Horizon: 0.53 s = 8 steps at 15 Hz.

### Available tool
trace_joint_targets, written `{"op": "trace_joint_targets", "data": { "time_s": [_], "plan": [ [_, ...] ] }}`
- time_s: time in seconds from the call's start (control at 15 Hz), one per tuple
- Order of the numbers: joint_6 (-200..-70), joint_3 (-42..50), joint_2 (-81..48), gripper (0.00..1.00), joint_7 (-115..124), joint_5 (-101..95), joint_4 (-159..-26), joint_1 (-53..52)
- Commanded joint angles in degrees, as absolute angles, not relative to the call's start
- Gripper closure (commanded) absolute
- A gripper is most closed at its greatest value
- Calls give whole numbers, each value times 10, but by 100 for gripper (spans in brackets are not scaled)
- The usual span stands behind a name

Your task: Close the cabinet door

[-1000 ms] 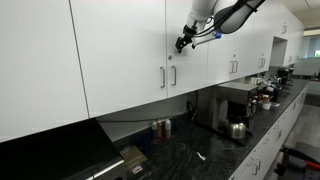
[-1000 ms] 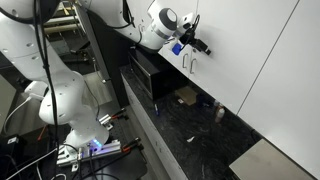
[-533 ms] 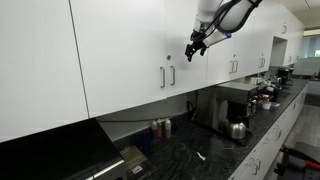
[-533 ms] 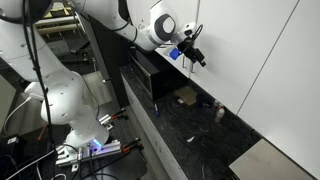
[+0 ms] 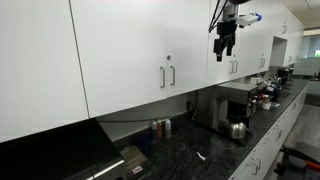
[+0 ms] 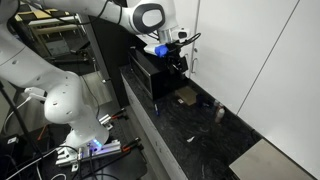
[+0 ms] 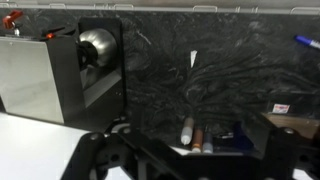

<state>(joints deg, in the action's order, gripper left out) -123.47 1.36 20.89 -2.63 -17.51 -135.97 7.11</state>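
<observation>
- Swinging clear of the cupboards is what the arm has just done. In an exterior view the gripper (image 5: 226, 44) hangs pointing downward, further along the row than a second ago, when it was right at the cabinet door (image 5: 187, 40) above the handle (image 5: 172, 75).
- That door now sits flush with the matching one beside it. Only a thin grey strip shows along the seam, so I'd judge it closed and the job as good as done, with the arm backing off.
- From this view the jaws look a little apart and empty, though they are small in the frame.
- In an exterior view from the opposite end of the bench, the gripper (image 6: 178, 58) has dropped lower than half a second ago. It hangs near the black microwave (image 6: 150, 78) and out from the white fronts.
- Nothing there touches the door. The fingers are too dark against the microwave for me to tell their spacing.
- Looking through the wrist view, the camera faces down at the dark stone bench (image 7: 230, 70), with a steel kettle (image 7: 97, 45) at one side and a few small bottles (image 7: 190, 132) lower in the frame.
- Here the jaws stand wide apart at the bottom edge, one finger on either side, with nothing held and nothing touching them.
</observation>
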Motion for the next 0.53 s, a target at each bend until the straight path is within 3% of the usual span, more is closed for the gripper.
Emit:
{"op": "trace_joint_targets", "data": {
  "time_s": [0.0, 0.33, 0.47],
  "plan": [
    [-1083, 45, 263, 0, -112, -115, -1337, 50],
    [-906, 51, 290, 0, -123, -84, -1261, 39],
    [-931, 52, 299, 0, -116, -99, -1280, 38]
  ]
}}
